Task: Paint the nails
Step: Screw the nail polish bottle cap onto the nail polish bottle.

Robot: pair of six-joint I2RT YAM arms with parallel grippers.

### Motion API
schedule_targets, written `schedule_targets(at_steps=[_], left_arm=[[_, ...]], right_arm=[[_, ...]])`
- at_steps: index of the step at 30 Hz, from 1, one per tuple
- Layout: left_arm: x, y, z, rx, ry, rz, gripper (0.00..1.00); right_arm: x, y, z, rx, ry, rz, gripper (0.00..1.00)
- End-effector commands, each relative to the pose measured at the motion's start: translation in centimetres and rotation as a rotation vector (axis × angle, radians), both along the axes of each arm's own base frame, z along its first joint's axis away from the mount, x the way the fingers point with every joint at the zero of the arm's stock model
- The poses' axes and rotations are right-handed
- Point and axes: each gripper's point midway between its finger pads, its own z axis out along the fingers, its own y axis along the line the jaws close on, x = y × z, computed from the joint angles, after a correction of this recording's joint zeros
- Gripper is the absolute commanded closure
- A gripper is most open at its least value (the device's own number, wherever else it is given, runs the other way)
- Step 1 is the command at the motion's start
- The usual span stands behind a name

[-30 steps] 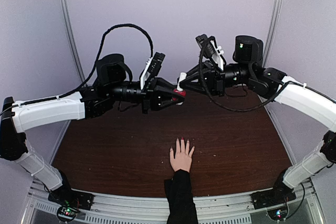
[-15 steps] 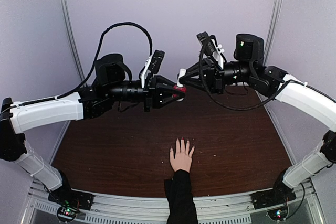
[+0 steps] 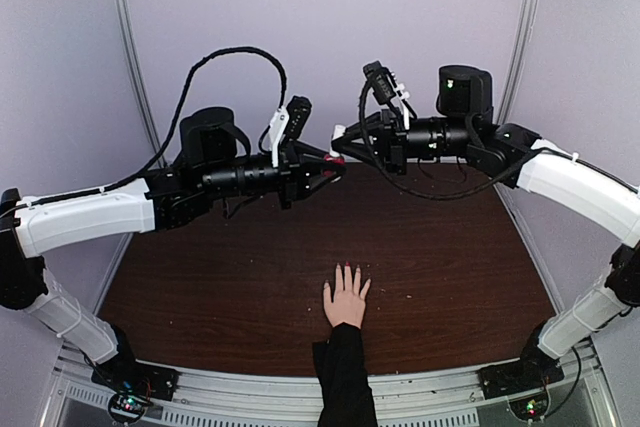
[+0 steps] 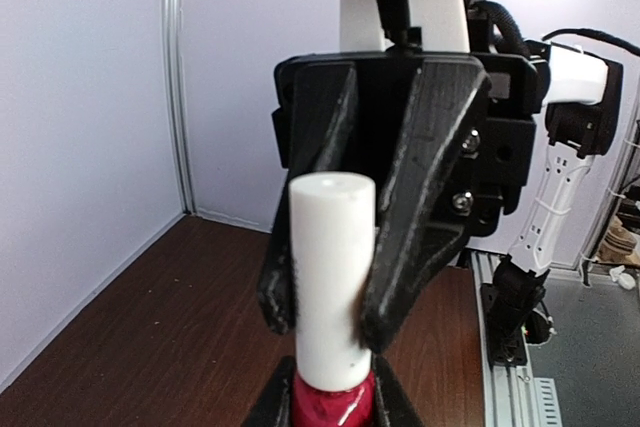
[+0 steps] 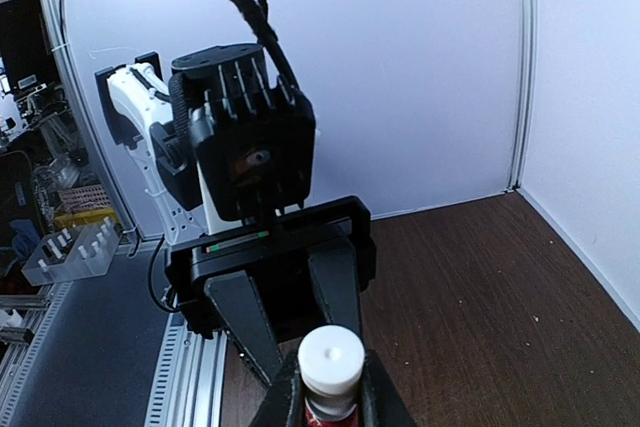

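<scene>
A pale hand (image 3: 347, 299) with a black sleeve lies flat on the table near the front middle. Its nails (image 3: 346, 267) are tiny and look reddish. Both grippers meet high above the table's far side. My left gripper (image 3: 328, 167) is shut on the small red bottle (image 3: 337, 159); its body sits between my own fingers in the left wrist view (image 4: 330, 397). My right gripper (image 3: 340, 140) is shut on the bottle's white cap (image 4: 330, 257), which also shows in the right wrist view (image 5: 332, 362).
The brown table (image 3: 450, 267) is walled by pale panels at the back and sides. A metal rail (image 3: 250, 402) with the arm bases runs along the near edge. A black cable (image 3: 230, 52) loops above the left arm.
Both grippers have moved back together with the bottle held between them. The hand has not moved.
</scene>
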Motion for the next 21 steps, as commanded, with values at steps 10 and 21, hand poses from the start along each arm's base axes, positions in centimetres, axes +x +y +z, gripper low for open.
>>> schedule_targets(at_steps=[10,21], left_arm=[[7.2,2.9,1.0,-0.002,-0.121,0.469,1.00],[9.0,2.1,-1.3,0.028,-0.159,0.677,1.00]], right_arm=[[2.5,2.4,-3.2,-0.094,0.050,-0.241,1.00],[6.7,2.8,-5.6,-0.096,0.127,-0.533,1.00]])
